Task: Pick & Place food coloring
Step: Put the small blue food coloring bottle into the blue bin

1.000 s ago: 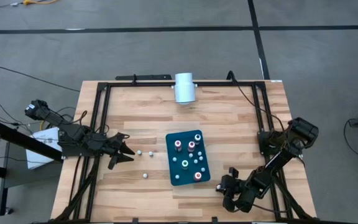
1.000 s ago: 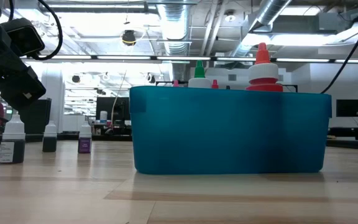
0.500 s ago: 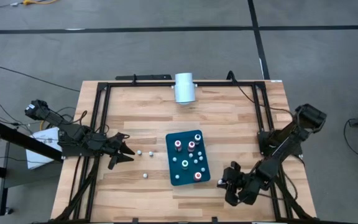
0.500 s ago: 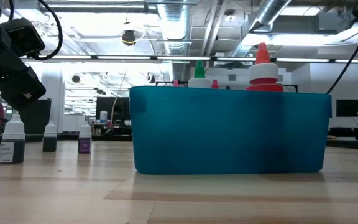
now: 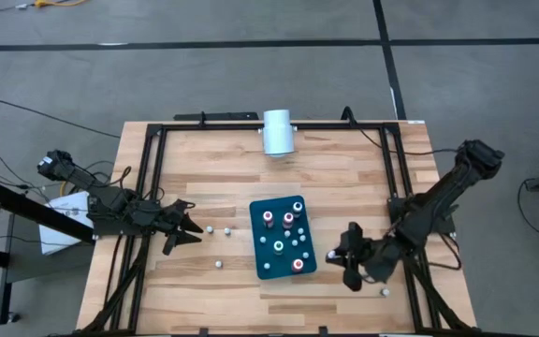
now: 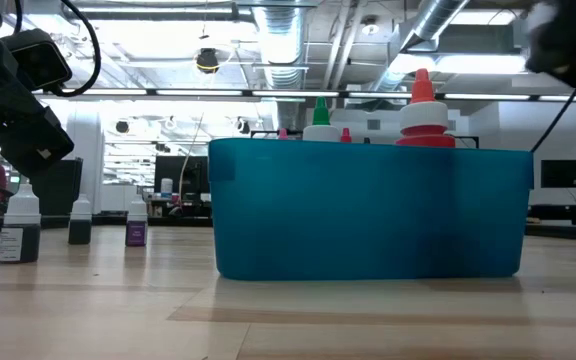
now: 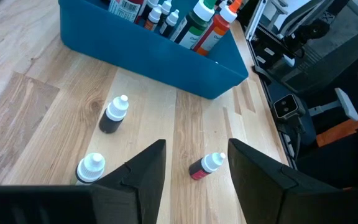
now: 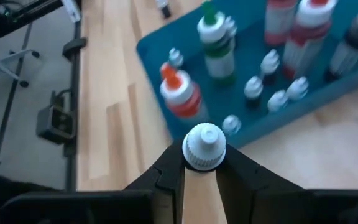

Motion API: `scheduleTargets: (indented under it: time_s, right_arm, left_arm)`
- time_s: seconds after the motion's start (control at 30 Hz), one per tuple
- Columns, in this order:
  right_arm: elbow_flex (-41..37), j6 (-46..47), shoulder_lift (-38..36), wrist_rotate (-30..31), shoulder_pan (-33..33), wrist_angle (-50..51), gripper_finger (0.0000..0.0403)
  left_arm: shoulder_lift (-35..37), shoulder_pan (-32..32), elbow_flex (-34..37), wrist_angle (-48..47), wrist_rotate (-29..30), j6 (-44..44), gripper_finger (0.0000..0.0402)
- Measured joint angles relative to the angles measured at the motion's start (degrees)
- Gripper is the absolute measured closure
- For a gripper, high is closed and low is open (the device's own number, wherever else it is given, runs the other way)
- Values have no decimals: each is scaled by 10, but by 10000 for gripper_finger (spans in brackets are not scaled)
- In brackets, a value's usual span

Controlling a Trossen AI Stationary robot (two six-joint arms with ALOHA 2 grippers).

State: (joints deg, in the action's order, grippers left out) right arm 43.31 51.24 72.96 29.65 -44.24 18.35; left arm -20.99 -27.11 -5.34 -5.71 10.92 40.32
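Observation:
A teal tray (image 5: 270,262) in the middle of the table holds several food coloring bottles with red, green and white tops (image 8: 216,37). My right gripper (image 5: 348,258), just right of the tray and above the table, is shut on one small white-capped bottle (image 8: 204,147). My left gripper (image 5: 191,230) waits open at the table's left. Beyond its fingers (image 7: 143,175) two small bottles stand upright (image 7: 114,115) (image 7: 89,168), and a red one stands upright too. Another whitish dot (image 5: 385,292) lies on the table near the right arm. My right gripper pinches the small bottle between its two fingertips (image 8: 169,169), at or just under the ribbed white cap (image 8: 190,155). The cap shows above the fingertips; the bottle's body is hidden behind them. The bottle is lifted clear of the table.
A white cylinder (image 5: 277,131) lies at the table's far edge. A black frame (image 5: 152,178) runs along the table's left, far and right sides. In the low view the tray's wall (image 6: 368,215) fills the middle, with three bottles (image 6: 80,222) to its left.
My right gripper has risen from the table near its near right corner and gone toward the far edge, alongside the tray's right side. It stays shut on the small bottle, which is now lifted clear.

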Motion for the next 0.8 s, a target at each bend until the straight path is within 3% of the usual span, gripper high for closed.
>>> scheduleTargets:
  time_s: [0.23,0.6,0.8]
  right_arm:
    - [0,-73,-11,-49,98,-2,337]
    - [2,-142,-5,-191,258,-47,337]
    - [38,-218,-5,-193,295,-47,337]
  left_arm:
    - [0,0,0,0,0,0,236]
    - [0,0,0,0,0,0,236]
    - [0,0,0,0,0,0,236]
